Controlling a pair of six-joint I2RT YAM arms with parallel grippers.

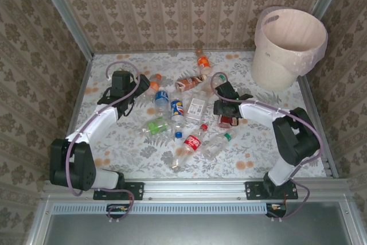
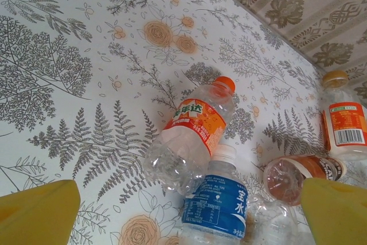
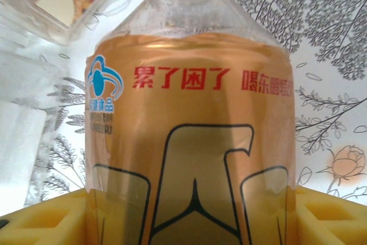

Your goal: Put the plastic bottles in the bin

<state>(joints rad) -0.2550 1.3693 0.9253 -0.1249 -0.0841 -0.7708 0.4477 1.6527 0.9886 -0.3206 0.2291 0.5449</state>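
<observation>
You have the bin (image 1: 289, 44) standing at the far right corner of the table (image 1: 137, 150). The plastic bottles (image 1: 178, 109) lie scattered on the table, left of the bin and in front of it, well apart from it.

Orange-label btl (image 2: 192, 133) beside blue-label btl (image 2: 217, 205)

You log: tablecloth (image 2: 69, 55) white, grey ferns, orange blooms; bin (image 1: 281, 61), 1 o'clock, cream-white; gold-label bottle (image 3: 189, 159), red characters, black outlines, blue logo; walls (image 1: 172, 4) beige damask.

Damask-papered walls (image 1: 189, 10), floral-print tabletop (image 1: 255, 142)
</observation>
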